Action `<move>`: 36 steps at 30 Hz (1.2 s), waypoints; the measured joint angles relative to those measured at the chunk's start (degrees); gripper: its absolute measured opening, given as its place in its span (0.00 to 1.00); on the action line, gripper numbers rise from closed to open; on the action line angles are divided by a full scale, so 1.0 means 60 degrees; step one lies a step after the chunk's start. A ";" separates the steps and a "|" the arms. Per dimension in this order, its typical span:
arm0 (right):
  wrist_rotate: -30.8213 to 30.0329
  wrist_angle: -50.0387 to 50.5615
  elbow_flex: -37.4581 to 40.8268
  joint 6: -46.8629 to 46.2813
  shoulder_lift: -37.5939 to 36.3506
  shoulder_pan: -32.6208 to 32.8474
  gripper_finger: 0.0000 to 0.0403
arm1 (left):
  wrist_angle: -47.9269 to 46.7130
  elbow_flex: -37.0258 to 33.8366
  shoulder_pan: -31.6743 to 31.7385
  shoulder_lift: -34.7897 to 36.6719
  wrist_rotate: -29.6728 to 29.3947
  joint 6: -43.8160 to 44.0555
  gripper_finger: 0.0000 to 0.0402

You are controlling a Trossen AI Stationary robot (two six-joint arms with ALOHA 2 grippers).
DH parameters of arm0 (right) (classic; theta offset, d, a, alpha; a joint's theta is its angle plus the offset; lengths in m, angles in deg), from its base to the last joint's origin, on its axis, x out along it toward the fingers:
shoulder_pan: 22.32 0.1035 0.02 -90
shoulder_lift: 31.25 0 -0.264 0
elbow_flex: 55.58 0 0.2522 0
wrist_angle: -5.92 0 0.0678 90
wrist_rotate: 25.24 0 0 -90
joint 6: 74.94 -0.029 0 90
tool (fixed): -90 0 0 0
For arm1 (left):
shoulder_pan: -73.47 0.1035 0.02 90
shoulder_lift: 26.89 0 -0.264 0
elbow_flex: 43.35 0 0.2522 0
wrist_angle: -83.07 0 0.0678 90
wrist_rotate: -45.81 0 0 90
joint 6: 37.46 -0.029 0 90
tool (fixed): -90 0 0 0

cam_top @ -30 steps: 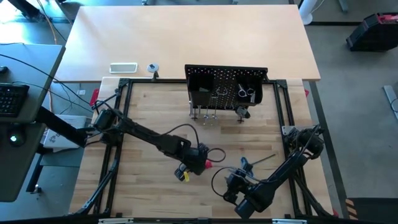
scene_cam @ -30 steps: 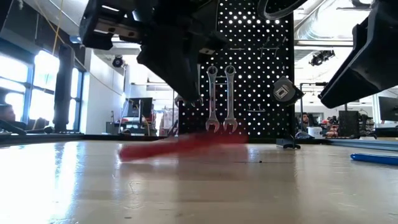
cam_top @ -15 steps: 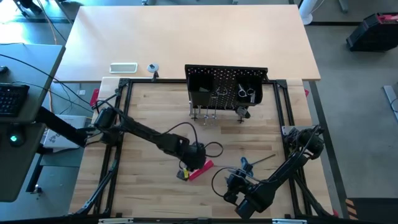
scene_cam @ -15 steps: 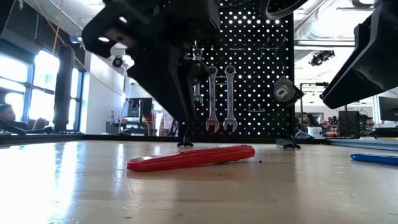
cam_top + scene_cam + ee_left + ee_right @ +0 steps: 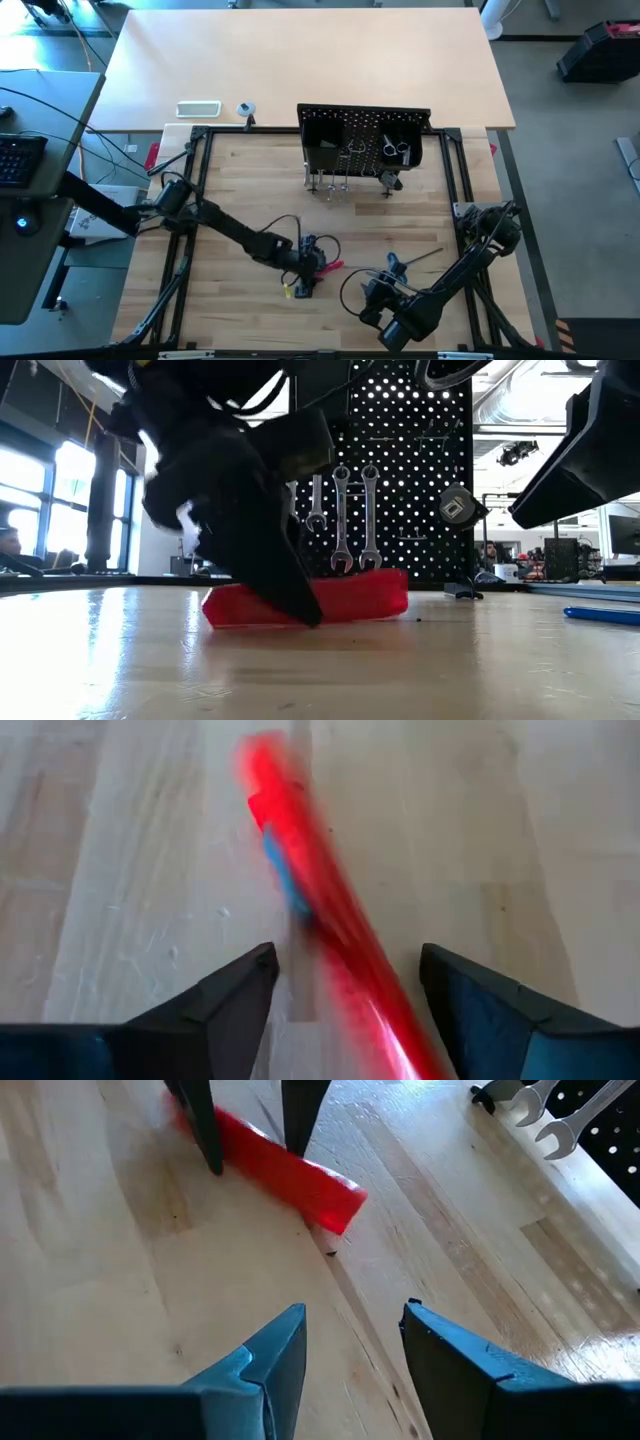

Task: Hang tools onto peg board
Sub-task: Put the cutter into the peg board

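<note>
Four wrenches (image 5: pixel 342 520), one red-handled tool (image 5: pixel 350 598), one peg board (image 5: pixel 362 135).

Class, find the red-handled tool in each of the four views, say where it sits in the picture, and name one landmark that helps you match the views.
High view: red-handled tool lies low centre, at the left gripper.
Low view: centre, flat on the table, partly behind that gripper.
Left wrist view: a blurred diagonal streak between the fingers.
Right wrist view: upper left, the left gripper's fingers astride it.
Shared landmark: the peg board, not in the left wrist view.

wrenches (image 5: pixel 342 518) on peg board (image 5: pixel 420 470), behind tool (image 5: pixel 350 597)
</note>
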 joint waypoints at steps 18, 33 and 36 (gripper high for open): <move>-0.0044 -0.0090 0.0000 -0.0033 0.0000 0.0000 0.40 | 0.0212 0.0012 -0.0390 -0.0625 -0.1268 -0.1022 0.27; -0.0153 -0.0164 0.0000 -0.0298 0.0000 0.0000 0.40 | 0.0252 -0.0046 -0.0456 0.0308 -0.1782 -0.2560 0.27; -0.0266 -0.0160 0.0000 -0.0465 0.0000 0.0018 0.40 | 0.0064 -0.0048 -0.0511 0.0508 -0.2106 -0.2703 0.27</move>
